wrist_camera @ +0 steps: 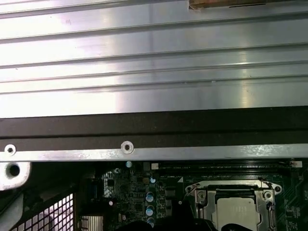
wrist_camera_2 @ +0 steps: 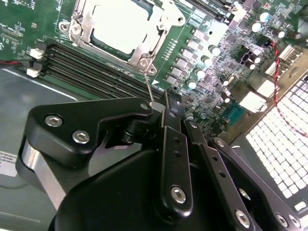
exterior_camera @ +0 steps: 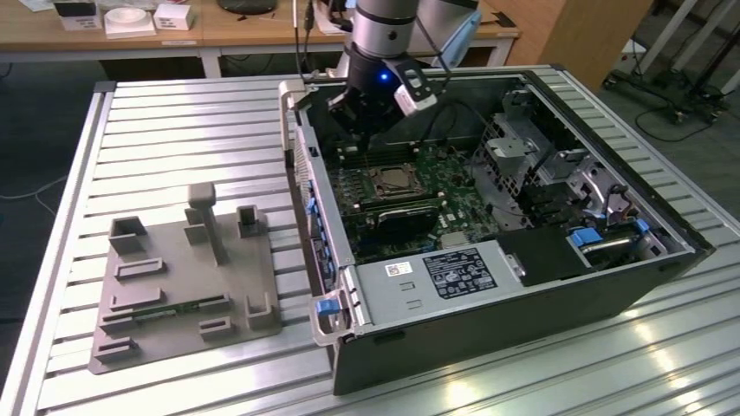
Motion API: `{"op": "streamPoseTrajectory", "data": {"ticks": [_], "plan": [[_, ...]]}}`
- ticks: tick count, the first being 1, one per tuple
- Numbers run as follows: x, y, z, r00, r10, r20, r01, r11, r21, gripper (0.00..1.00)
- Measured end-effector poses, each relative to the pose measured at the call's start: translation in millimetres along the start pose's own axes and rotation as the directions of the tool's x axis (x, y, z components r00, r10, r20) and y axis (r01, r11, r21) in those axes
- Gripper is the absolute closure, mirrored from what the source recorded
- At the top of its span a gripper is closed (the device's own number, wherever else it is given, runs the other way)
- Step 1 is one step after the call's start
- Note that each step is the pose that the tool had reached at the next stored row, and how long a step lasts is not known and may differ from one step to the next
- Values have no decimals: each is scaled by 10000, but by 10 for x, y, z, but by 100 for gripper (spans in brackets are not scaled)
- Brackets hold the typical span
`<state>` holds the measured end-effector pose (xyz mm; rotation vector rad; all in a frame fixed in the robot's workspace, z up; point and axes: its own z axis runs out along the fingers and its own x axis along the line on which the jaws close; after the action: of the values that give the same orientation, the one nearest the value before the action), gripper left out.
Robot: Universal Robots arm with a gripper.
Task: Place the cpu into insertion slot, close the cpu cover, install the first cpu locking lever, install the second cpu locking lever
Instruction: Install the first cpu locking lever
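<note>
1. In the exterior view, the arm (exterior_camera: 382, 35) reached down from the upper middle of the frame into an open computer case (exterior_camera: 521, 295).
2. The case lay on a ribbed metal counter (exterior_camera: 173, 130), with a grey moulded tray (exterior_camera: 173, 286) beside it at the exterior view's left.
3. The tool (exterior_camera: 360, 121) hung over the green board (exterior_camera: 445, 169), just above the socket (exterior_camera: 373, 173) near the case's middle.
4. The chip (wrist_camera_2: 120, 26) sat in the socket, its pale top showing through the window of the silver cover (wrist_camera_2: 82, 17), which lay flat over it.
5. In the second wrist view, the tool's two fingers (wrist_camera_2: 171, 144) stood pressed together, with nothing seen between them.
6. A thin wire lever (wrist_camera_2: 148, 84) ran from the socket's corner to just beside the tool's tip; whether they touched could not be told.
7. Long black memory slots (wrist_camera_2: 86, 67) ran alongside the socket.
8. The first wrist view showed the chip (wrist_camera: 237, 211) under the cover, near the case's wall (wrist_camera: 154, 127).
</note>
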<state>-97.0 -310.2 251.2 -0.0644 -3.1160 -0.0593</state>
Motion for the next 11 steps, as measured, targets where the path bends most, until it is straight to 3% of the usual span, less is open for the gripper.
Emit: {"op": "streamPoseTrajectory", "data": {"ticks": [3,8,11], "plan": [[3,2,2,10000,-43,-2,43,10000,1,89],[96,-3,6,9999,-147,-5,147,9999,4,89],[113,-3,8,9998,-179,-6,179,9998,4,89]]}}
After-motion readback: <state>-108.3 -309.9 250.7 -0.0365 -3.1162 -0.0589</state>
